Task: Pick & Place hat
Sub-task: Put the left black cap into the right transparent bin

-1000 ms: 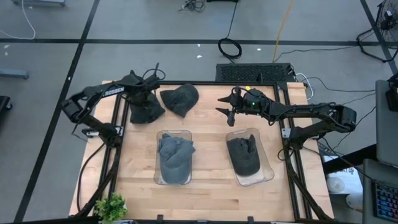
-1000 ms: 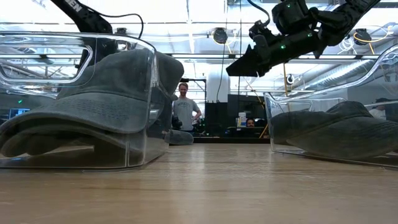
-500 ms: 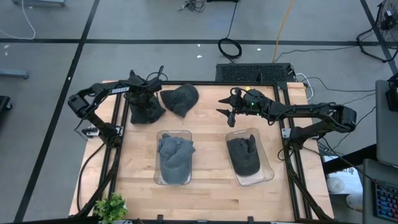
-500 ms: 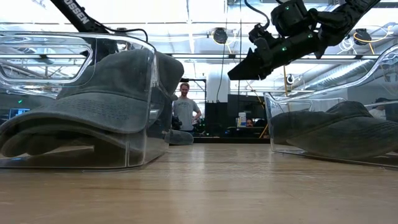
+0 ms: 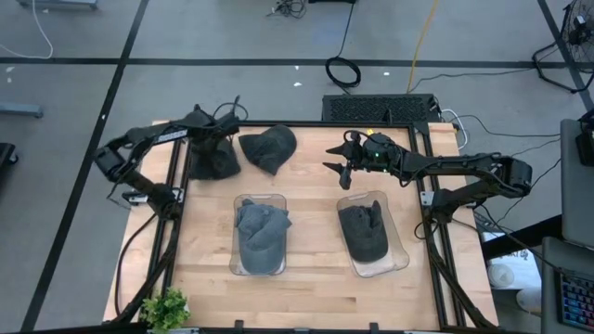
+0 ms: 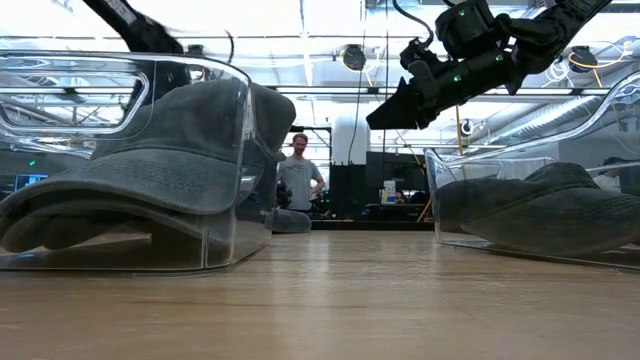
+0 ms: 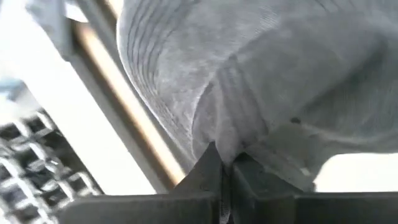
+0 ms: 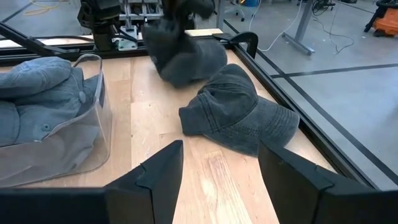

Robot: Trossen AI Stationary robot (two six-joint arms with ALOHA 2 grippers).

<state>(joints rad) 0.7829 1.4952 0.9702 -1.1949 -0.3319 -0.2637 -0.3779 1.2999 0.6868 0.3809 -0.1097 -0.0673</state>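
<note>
My left gripper (image 5: pixel 215 147) is pinched closed at the far left; my right gripper (image 5: pixel 336 158) hovers half open, near the middle of the table

We see a small green potted plant (image 5: pixel 166 309) well away from both grippers, and a person (image 6: pixel 297 184) standing beyond the table.

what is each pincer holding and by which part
Left pincer pinches a dark hat by a fold of its cloth. Right pincer is open, holding nothing.
</note>
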